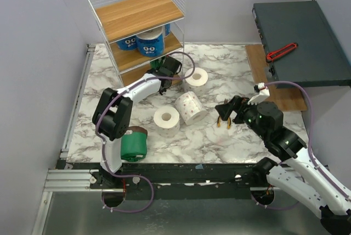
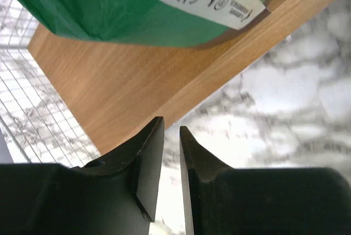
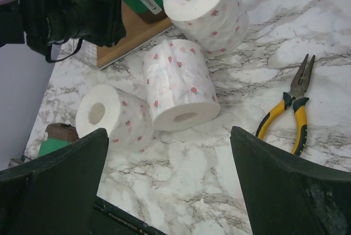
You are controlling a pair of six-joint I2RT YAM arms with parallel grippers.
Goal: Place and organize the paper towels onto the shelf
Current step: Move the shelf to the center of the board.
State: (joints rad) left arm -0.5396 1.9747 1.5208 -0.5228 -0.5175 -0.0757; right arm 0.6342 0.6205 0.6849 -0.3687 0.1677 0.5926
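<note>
Hovering just short of the green roll (image 2: 137,10) on the shelf (image 2: 126,87) bottom board: left gripper (image 2: 171,126), jaws slightly parted, gripping nothing. Right gripper (image 3: 167,133) spread wide, empty. Three speckled rolls (image 1: 190,107) lie on the table (image 1: 230,65).

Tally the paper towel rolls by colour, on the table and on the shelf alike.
White speckled rolls: 3
Blue-wrapped rolls: 3
Green-wrapped rolls: 2
Total: 8
</note>
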